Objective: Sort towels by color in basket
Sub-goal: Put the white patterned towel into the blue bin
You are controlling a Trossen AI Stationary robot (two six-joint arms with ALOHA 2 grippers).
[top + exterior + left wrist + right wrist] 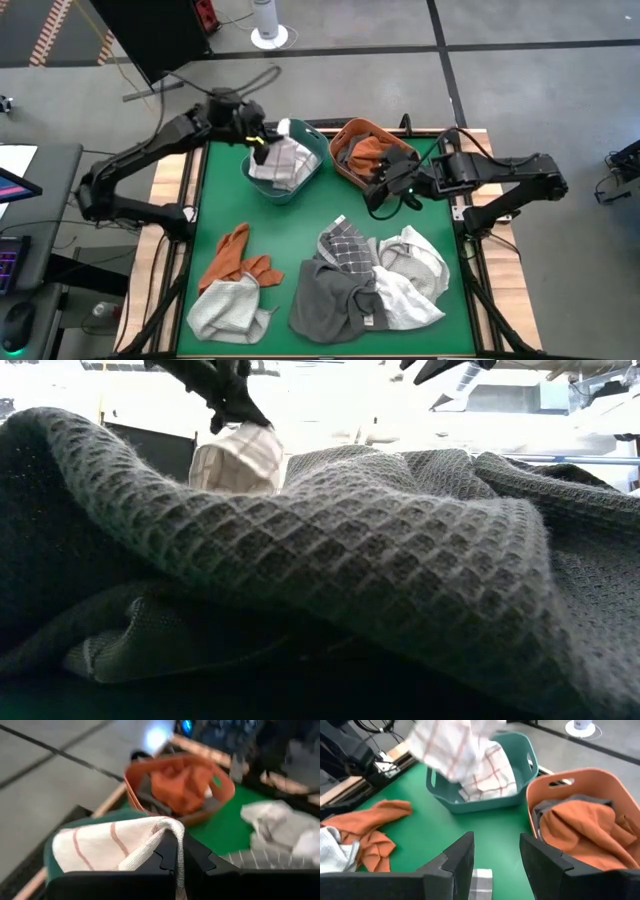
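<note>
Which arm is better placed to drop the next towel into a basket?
Left. The left gripper is shut on a white towel with thin red checks, hanging it over the teal basket. The right gripper is open and empty beside the orange basket.

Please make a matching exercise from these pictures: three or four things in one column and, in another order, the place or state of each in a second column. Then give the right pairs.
Column 1
1. white towel with red checks
2. teal basket
3. orange basket
4. right gripper

Column 2
A. holds a rust-orange towel
B. fingers open, holding nothing, above the green mat
C. pinched by the left gripper, hanging over a basket
D. already holds a light checked towel

Pairs: 1-C, 2-D, 3-A, 4-B
</note>
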